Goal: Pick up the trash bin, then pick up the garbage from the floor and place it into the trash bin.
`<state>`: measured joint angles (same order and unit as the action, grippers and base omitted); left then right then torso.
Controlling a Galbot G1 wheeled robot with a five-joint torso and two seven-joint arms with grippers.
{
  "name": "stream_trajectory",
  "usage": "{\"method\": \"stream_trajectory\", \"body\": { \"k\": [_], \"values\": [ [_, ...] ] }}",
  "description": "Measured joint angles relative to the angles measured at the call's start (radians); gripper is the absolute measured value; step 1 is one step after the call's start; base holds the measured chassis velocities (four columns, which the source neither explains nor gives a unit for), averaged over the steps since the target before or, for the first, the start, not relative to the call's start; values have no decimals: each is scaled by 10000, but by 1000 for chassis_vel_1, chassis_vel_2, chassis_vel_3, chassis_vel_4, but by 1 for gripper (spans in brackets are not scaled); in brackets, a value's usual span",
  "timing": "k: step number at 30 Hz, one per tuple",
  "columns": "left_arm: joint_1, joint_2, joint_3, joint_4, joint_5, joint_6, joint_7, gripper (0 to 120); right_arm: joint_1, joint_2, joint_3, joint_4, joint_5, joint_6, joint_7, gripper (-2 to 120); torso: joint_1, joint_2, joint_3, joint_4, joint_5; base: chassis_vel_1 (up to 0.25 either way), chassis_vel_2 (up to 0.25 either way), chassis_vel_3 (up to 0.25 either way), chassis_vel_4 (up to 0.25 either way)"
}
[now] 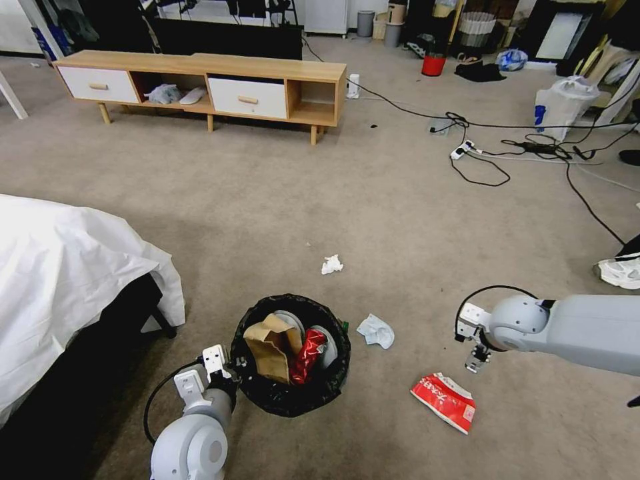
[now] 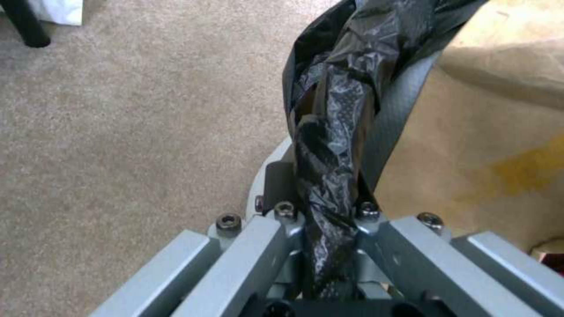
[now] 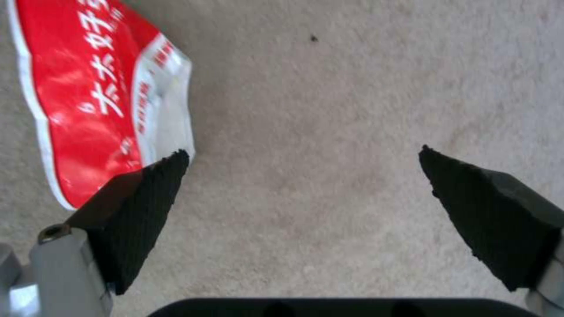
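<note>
The trash bin (image 1: 291, 393), lined with a crinkly black bag, is low in front of me with a crumpled brown paper bag (image 1: 269, 347) and a shiny red wrapper (image 1: 307, 355) inside. My left gripper (image 1: 230, 373) is shut on its near-left rim. In the left wrist view the fingers of the left gripper (image 2: 326, 220) pinch the black bag (image 2: 335, 132). A red-and-white carton (image 1: 445, 402) lies on the floor (image 1: 267, 200) to the right. My right gripper (image 1: 477, 361) hangs open just above and beyond it. In the right wrist view the right gripper (image 3: 302, 152) has the carton (image 3: 88, 97) beside one finger. A white tissue lies beyond the bin, and a pale bluish one just right of it.
A bed with a white sheet (image 1: 67, 267) stands close on the left. A low wooden cabinet (image 1: 200, 83) runs along the back. Black cables (image 1: 507, 147), a large white plastic bag (image 1: 560, 103) and a red bucket (image 1: 433, 65) are at the back right, a shoe (image 1: 620, 272) at the right edge.
</note>
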<state>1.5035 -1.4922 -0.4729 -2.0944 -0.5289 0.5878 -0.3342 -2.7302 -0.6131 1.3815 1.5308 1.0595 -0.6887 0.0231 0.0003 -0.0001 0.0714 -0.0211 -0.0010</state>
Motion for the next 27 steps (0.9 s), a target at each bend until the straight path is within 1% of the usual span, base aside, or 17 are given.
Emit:
{"method": "stream_trajectory", "body": {
  "k": [5, 13, 27],
  "values": [
    [-27, 46, -29, -3, -58, -13, 3, 2, -91, -337, 24, -65, 131, -38, 69, 100, 0, 0, 0, -1, 0, 0, 0, 0, 0],
    [-65, 106, -50, -4, -140, -20, 4, 2, -192, -561, 67, -125, 271, -73, 163, 100, 0, 0, 0, -2, -1, 0, 0, 0, 0],
    [-195, 213, -101, 76, -303, -21, -12, 2, -1039, -1139, 363, -375, 349, -179, 330, 100, 0, 0, 0, -2, -1, 0, 0, 0, 0]
  ]
}}
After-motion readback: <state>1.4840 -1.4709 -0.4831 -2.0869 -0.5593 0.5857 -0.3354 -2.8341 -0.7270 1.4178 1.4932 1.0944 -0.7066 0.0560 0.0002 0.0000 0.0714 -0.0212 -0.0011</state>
